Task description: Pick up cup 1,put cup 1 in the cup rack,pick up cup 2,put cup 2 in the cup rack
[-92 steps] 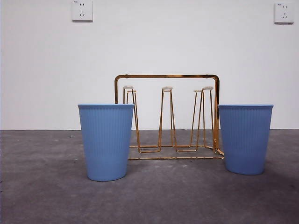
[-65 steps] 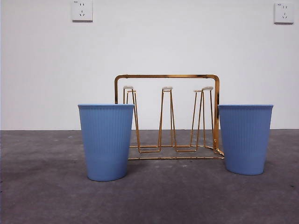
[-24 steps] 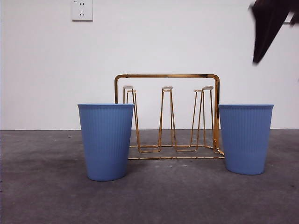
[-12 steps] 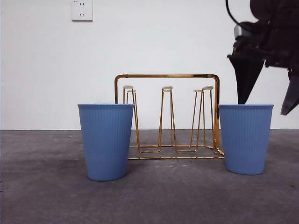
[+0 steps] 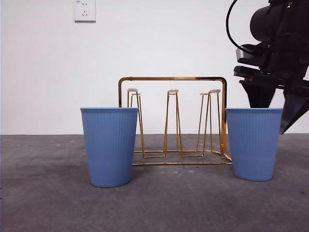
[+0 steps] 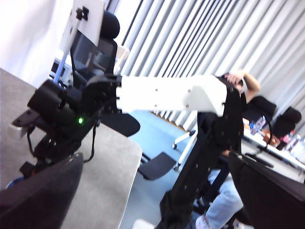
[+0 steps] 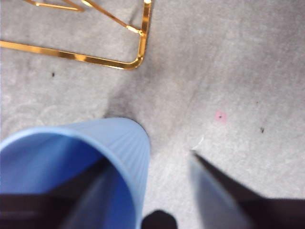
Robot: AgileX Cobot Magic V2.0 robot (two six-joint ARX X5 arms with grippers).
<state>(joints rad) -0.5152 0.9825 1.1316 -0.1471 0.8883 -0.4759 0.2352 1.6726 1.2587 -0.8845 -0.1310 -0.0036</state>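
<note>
Front view: I'm watching my right claw (image 5: 276, 112) straddling the rim of the cup (image 5: 254, 143), just beside the cup rack (image 5: 173, 121). Right wrist view: claw (image 7: 152, 191) half open, one jaw inside the cup (image 7: 71, 167). Left wrist view: left claw (image 6: 152, 191) gaping, holding nothing.

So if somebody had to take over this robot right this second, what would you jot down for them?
Right gripper: open, straddling the rim of the right-hand blue cup, one jaw inside and one outside; not gripped.
Left gripper: open, waiting off the table, holding nothing.
Both cups stand upright on the table, the left-hand blue cup untouched, with the gold cup rack between and behind them.
Done: nothing racked.
Left: grasp, rack this cup, then the other.
</note>
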